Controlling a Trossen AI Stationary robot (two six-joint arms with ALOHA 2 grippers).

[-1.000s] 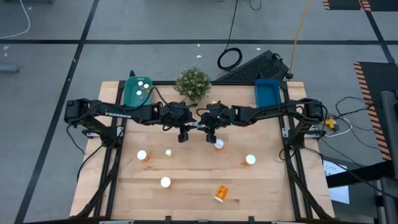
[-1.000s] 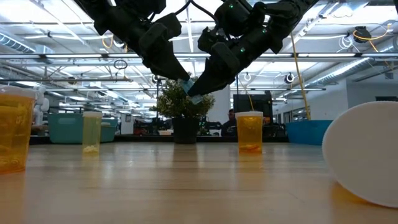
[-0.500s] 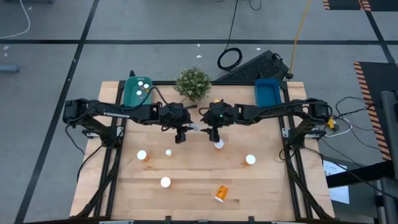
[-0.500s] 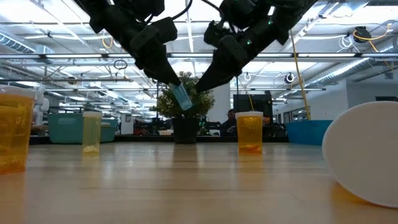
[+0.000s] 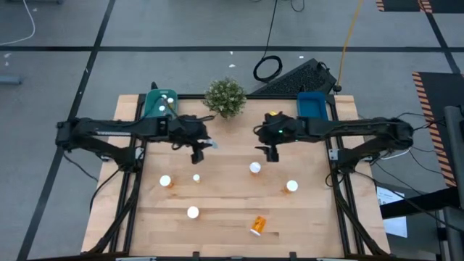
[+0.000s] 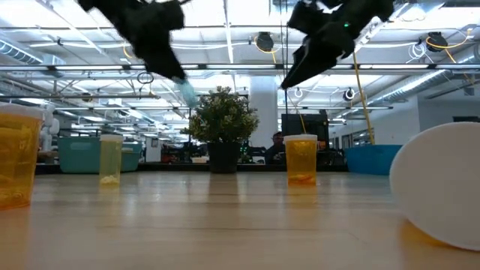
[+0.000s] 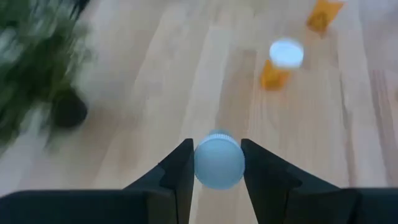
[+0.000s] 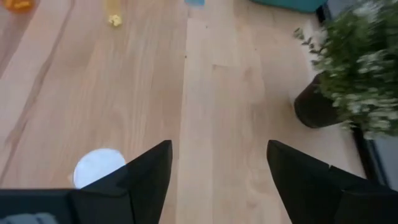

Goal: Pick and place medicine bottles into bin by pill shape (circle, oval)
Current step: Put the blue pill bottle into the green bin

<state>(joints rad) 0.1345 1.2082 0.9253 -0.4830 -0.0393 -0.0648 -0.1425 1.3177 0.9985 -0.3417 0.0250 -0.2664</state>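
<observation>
Both grippers have drawn apart since earlier. Left gripper, at table's 11 o'clock, pinches light blue bottle aloft, long axis tilted, cap toward wrist camera. Right gripper, 1 o'clock, fingers spread, empty.

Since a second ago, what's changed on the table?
A handover finished: the light blue bottle, held between both grippers a second ago, is now in the left gripper alone, which has carried it left toward the teal bin. The right gripper has let go, opened and pulled back right. The orange bottles on the table haven't moved.
</observation>
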